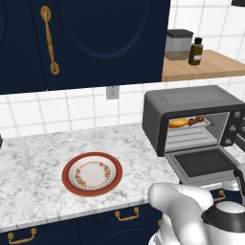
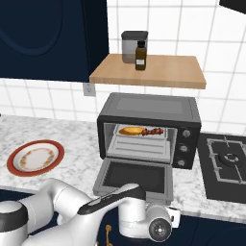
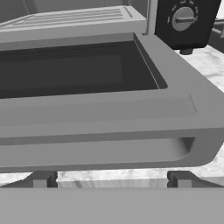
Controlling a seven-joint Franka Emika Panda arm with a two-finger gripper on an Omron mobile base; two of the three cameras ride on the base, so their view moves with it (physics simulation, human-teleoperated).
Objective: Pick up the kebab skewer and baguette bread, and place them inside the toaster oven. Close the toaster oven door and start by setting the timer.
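Gripper [image 3: 111, 179] agape under toaster oven door [image 3: 100, 118]

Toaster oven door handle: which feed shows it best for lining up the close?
The hand view: the door handle runs across it close up, above the open fingers. The right base view shows the dropped door with the arm covering its front edge; the left base view shows the door at an angle.

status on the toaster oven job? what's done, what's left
Done: baguette bread and kebab skewer lie on the rack inside the toaster oven; the plate is bare. In hand: the open gripper sits just below the handle of the dropped-down toaster oven door, holding nothing. Left: swing the door shut, then turn the timer knob.
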